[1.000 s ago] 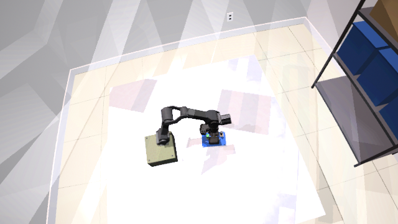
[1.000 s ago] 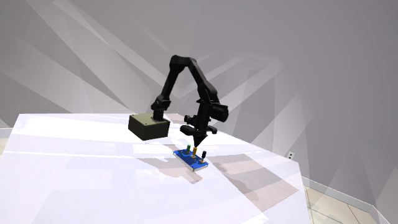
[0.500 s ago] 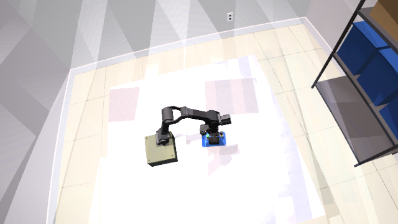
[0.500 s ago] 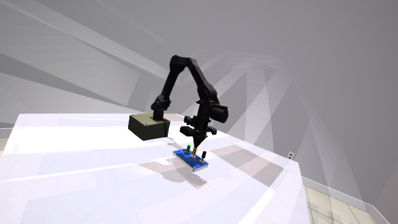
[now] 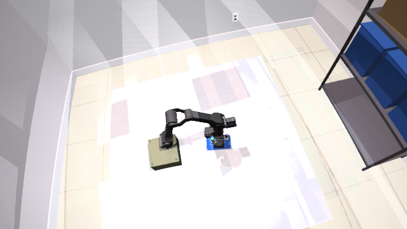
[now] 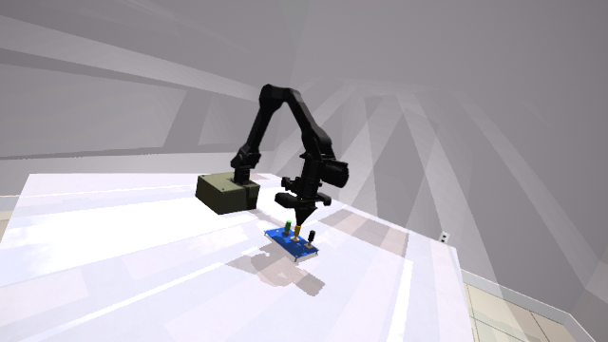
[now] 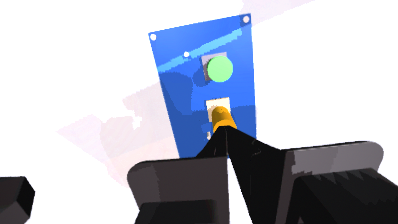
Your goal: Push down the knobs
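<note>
The blue circuit board [image 5: 227,146] [image 6: 284,241] [image 7: 175,95] stands on short legs. A green knob [image 5: 212,138] [image 6: 288,226] [image 7: 220,69], an orange knob [image 6: 297,231] [image 7: 221,115] and a black knob [image 5: 226,136] [image 6: 312,236] stand upright in a row on it. A short gap shows under the black knob; under the green and orange ones it is too small to judge. My gripper [image 6: 299,224] [image 7: 226,128] is shut and empty, pointing down, its tips at the top of the orange knob, seemingly touching it. The black knob is hidden in the wrist view.
The arm's base sits on an olive box [image 5: 163,156] [image 6: 220,195] to the left of the board. A shelf rack [image 5: 346,63] with blue bins [image 5: 365,48] stands on the floor at the far right of the top view.
</note>
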Controlling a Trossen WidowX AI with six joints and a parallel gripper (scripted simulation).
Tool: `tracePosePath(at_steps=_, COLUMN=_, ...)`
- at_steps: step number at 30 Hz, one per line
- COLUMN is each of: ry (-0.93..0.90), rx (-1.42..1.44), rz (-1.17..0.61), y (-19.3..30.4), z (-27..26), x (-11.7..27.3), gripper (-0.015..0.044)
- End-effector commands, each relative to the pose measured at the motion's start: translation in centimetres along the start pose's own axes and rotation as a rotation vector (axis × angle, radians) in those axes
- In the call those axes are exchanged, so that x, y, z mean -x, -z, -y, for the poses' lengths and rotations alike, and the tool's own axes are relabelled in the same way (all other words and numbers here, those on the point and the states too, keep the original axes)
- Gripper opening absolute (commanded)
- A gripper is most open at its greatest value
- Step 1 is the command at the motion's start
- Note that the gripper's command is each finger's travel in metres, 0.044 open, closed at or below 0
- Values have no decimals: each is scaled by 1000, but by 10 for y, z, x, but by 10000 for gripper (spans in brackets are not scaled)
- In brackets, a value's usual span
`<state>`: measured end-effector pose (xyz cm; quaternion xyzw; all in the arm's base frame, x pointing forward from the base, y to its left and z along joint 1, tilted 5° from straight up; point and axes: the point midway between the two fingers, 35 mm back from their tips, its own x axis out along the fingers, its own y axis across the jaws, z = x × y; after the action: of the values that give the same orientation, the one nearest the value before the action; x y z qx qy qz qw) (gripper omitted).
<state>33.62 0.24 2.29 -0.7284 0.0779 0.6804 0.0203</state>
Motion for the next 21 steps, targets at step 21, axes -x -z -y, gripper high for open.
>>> tracePosePath(at_steps=21, ry=5, rx=4, rz=3, y=0, z=1, x=-5, gripper=0)
